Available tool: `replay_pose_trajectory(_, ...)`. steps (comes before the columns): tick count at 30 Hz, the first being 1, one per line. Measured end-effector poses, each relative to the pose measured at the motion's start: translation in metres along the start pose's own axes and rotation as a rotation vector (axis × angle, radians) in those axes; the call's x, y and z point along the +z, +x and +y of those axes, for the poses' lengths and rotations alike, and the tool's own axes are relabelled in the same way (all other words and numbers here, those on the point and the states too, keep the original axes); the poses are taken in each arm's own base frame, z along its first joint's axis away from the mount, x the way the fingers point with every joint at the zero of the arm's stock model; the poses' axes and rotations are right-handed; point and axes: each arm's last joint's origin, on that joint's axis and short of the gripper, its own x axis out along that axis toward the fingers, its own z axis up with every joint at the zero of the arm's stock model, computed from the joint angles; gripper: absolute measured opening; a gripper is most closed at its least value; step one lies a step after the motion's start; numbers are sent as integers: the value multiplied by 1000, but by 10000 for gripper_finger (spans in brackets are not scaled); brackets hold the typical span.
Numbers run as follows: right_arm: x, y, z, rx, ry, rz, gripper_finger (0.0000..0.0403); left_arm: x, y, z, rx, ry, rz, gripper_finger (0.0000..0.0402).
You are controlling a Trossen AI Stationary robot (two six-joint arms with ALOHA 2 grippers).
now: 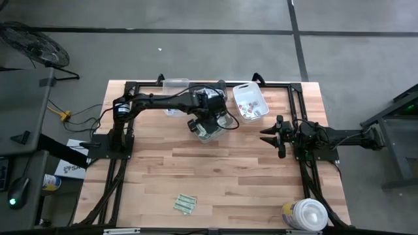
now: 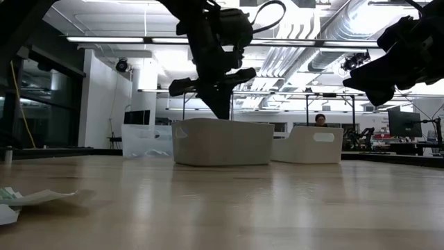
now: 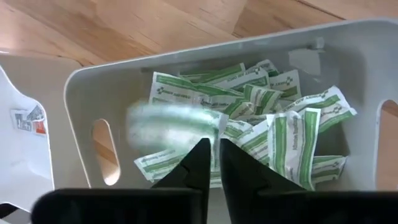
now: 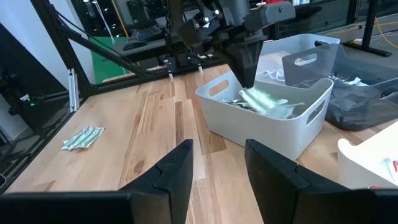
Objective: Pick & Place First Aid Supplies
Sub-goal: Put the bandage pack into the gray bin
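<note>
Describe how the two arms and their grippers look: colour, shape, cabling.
Both arms are dark, nearly black, built of jointed segments. The left arm carries black cable looping at its wrist. The left gripper ends in two tapered black fingers with pointed tips. The right gripper has two similar tapered black fingers. No markings are readable.

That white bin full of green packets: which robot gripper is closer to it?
Left. The left gripper hangs right over the white bin; the right gripper waits off to its side.

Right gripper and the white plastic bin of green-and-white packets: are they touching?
Apart. The high view shows bare wooden table between the right gripper and the white plastic bin.
</note>
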Motion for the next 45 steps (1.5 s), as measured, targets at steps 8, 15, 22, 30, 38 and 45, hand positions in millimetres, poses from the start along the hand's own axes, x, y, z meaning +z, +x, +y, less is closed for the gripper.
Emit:
replay_pose_trajectory(8,0,0,0,0,0,-1,140,3,-1,-2,-15,1,12,96)
replay_pose_trajectory(15,0,0,0,1,0,-1,140,14,-22,-16,-128,37,38,105)
replay_pose_trajectory(22,0,0,0,0,0,1,140,32,-62,-41,-259,-22,1,93)
replay_pose_trajectory(30,-1,1,0,-3,-1,16,140,68,-102,-82,-415,-295,78,90)
replay_pose_trajectory(38,-1,1,0,-3,-1,16,140,125,-123,-126,-371,-510,177,90)
replay_pose_trajectory(45,-1,1,0,-4,-1,17,140,170,-135,-160,-194,-665,193,90)
